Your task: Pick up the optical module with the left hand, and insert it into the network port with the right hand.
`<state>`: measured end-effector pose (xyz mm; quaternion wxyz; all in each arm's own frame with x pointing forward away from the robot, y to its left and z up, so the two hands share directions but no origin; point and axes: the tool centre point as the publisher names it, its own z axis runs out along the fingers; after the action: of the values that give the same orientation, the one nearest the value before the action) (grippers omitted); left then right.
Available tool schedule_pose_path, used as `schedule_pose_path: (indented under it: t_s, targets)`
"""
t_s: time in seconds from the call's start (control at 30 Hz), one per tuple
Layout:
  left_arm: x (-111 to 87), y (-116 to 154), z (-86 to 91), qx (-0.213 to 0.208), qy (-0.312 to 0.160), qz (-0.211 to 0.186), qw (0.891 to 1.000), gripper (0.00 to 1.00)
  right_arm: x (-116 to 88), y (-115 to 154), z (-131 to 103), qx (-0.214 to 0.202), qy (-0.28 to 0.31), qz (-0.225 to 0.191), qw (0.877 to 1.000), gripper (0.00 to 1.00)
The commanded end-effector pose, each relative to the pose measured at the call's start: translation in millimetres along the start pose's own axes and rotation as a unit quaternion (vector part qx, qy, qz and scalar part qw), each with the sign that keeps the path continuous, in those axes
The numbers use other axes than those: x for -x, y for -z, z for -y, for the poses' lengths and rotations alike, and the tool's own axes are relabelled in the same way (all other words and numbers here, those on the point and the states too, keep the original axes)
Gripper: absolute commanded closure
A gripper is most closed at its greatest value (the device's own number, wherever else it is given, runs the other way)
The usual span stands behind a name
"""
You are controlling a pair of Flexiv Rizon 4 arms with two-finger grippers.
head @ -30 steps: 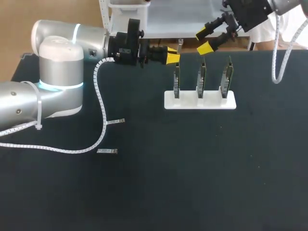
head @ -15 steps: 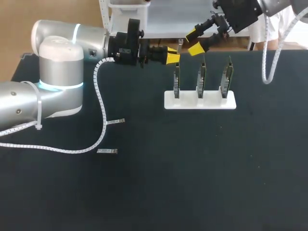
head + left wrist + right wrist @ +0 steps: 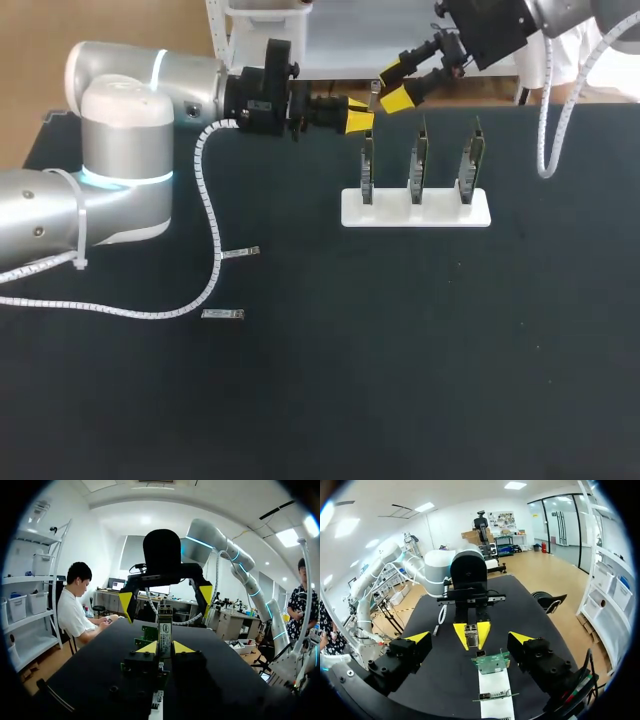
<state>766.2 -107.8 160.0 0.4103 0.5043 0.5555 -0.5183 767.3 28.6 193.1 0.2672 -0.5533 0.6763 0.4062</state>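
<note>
The left gripper (image 3: 360, 115) is clenched on the optical module (image 3: 373, 93). The module stands out past the yellow tips, over the far edge of the table, at about 11 o'clock from the white stand (image 3: 415, 212). The right gripper (image 3: 394, 84) is released, with fingers wide apart, just at 3 o'clock of the module and facing it. Three green boards (image 3: 420, 160) stand upright in the stand.

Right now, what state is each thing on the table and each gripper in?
left gripper: shut on the optical module
optical module: held in the air
right gripper: open, holding nothing
three circuit boards: upright in the white rack
two loose modules: lying flat on the table
</note>
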Motion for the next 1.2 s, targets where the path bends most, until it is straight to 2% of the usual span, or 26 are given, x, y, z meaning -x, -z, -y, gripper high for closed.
schedule_pose_path:
  t_s: [0.03,0.57,1.17,1.2]
  targets:
    - [0.0,-0.5,-2.4,-0.002,0.000,-0.001,1.000,1.00,0.5,-2.4,0.5,0.011,0.005,0.000,1.000,0.00]
    - [0.0,-0.5,-2.4,-0.002,0.000,-0.001,1.000,1.00,11.4,-9.1,6.1,0.012,0.018,-0.003,1.000,0.00]
    - [0.0,-0.5,-2.4,-0.002,0.000,-0.001,1.000,1.00,12.7,-12.9,2.5,0.011,0.021,-0.005,1.000,0.00]
    - [0.0,-0.5,-2.4,-0.002,0.000,-0.001,1.000,1.00,12.7,-13.0,2.4,0.009,0.020,-0.004,1.000,0.82]
